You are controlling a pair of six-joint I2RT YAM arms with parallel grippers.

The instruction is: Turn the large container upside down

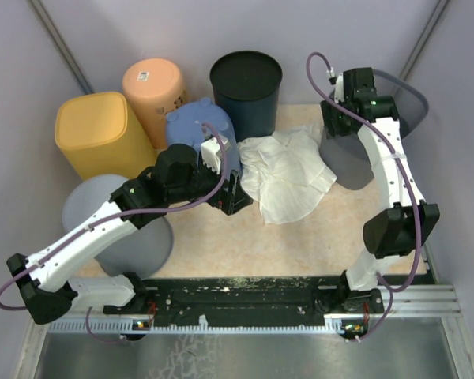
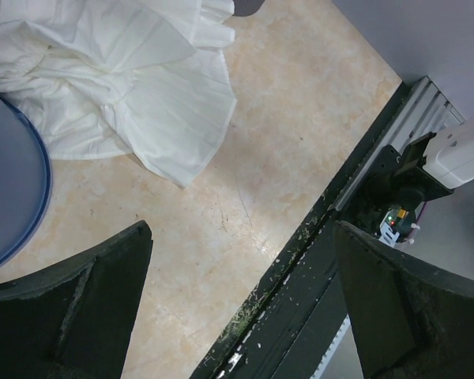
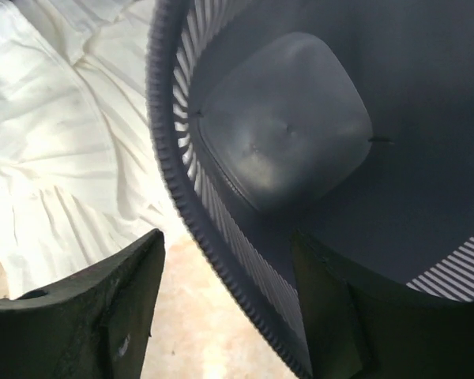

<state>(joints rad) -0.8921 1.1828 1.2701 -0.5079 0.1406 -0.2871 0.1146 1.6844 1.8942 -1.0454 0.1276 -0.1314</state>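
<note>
The grey container (image 3: 284, 158) has slotted walls and a ribbed rim.

I see the cloth (image 1: 288, 178) lying mid-desk (image 1: 300, 245), toward the far edge. Right of it, near the far right corner, stands the large container (image 1: 351, 166), its rim between my right end effector's (image 3: 227, 245) fingers. A cluster of bins (image 1: 103, 134) fills the far left corner.

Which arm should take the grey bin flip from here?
Right. The right gripper is open, straddling the rim of the grey bin, with one finger inside and one outside. The left gripper is open over the table beside the white cloth, holding nothing.
</note>
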